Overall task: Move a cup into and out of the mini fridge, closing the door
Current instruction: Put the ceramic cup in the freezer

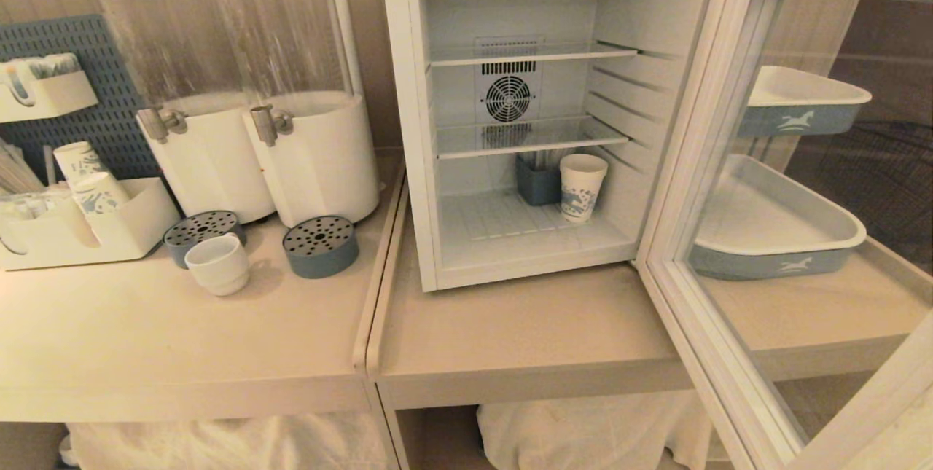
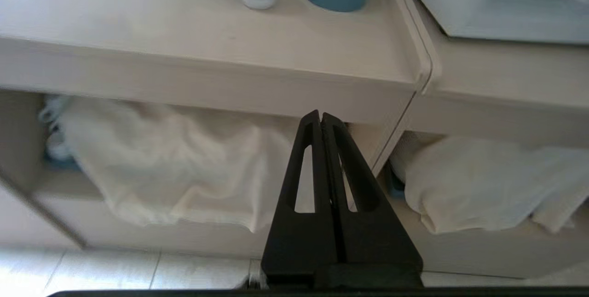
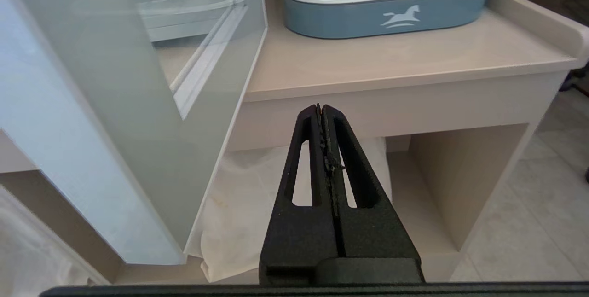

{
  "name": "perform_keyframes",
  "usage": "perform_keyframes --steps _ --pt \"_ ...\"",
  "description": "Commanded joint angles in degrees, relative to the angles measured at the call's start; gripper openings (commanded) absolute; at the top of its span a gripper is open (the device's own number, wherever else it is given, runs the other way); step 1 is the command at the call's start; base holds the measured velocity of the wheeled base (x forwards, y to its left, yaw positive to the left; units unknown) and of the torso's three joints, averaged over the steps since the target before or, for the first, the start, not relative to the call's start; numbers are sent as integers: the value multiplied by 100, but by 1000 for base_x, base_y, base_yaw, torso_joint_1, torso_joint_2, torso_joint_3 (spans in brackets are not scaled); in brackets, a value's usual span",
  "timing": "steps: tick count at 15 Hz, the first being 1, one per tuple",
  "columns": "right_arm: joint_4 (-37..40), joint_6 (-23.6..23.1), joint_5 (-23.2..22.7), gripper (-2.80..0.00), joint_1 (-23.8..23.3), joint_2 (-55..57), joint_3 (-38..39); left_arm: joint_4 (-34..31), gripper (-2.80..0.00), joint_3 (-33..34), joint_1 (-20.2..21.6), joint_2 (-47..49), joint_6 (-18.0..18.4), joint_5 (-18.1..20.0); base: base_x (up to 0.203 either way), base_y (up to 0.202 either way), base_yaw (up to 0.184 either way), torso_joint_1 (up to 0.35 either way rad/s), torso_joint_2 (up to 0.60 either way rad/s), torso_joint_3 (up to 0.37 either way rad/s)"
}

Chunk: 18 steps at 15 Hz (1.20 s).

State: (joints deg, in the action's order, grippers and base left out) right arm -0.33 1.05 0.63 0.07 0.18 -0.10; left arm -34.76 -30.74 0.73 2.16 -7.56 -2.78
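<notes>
White ceramic cup, squat, stepped base, on counter beside blue drip tray. Left gripper pressed together, empty, below the counter edge, well apart.

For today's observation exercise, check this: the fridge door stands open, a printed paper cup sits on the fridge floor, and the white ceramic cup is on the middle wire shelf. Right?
One detail is wrong. The head view shows the white ceramic cup on the counter in front of the drink dispensers, not on a shelf. The door is open, and the printed paper cup sits on the fridge floor.
</notes>
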Motion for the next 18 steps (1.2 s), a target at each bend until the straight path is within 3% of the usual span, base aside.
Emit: perform_keyframes --steps 1,3,5,6,8,14,18 --pt "-2 1 -2 -280 1 8 1 1287 -280 923 -10 -195 153 6 0 0 0 0 0 0" --pt "-2 1 -2 -280 1 8 1 2812 -280 2260 -15 -196 522 -20 0 0 0 0 0 0" --pt "-2 1 -2 -280 -5 8 1 3670 -280 3025 -19 -198 788 113 0 0 0 0 0 0" --pt "-2 1 -2 -280 1 8 1 3707 -280 3072 -20 -197 866 181 0 0 0 0 0 0" --pt "-2 1 -2 -280 -7 8 1 2841 -280 2856 -27 -204 911 232 0 0 0 0 0 0" --pt "-2 1 -2 -280 -1 8 1 2835 -280 2836 -29 -207 818 260 -9 0 0 0 0 0" --pt "-2 1 -2 -280 1 8 1 2835 -280 2836 -29 -207 800 260 -173 0 4 3 1 1"
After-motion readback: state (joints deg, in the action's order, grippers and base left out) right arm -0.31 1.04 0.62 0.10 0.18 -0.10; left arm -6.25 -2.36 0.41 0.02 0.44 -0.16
